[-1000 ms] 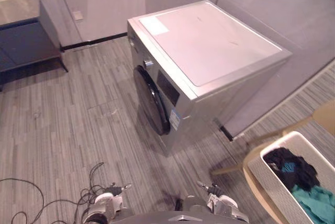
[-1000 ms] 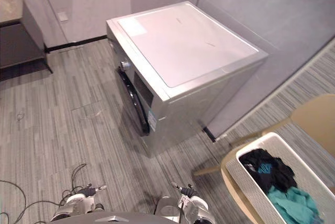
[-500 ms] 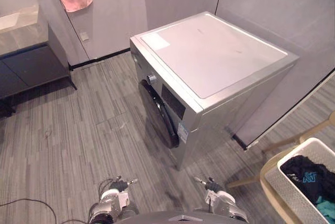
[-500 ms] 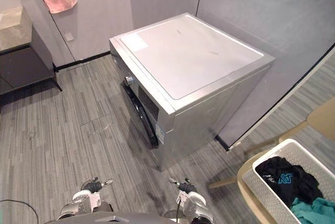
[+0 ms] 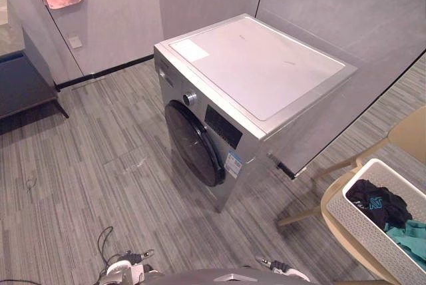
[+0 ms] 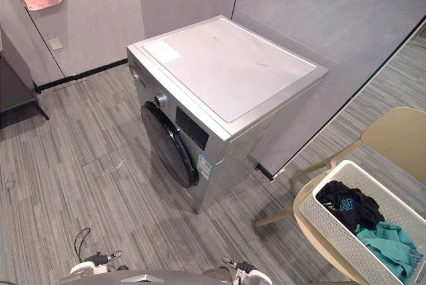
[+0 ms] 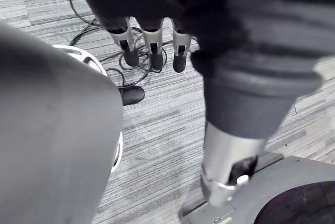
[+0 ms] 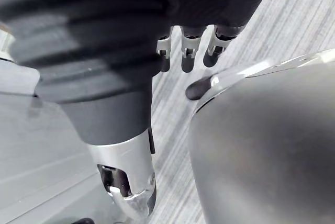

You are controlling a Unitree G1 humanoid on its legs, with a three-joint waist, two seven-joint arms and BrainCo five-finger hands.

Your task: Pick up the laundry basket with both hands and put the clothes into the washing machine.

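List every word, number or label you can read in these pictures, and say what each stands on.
No text here can be read.
White label on top of the washing machine: too small to read.
Blue-and-white sticker on its front: blurred.
Pale print on the black garment in the laundry basket: unreadable.
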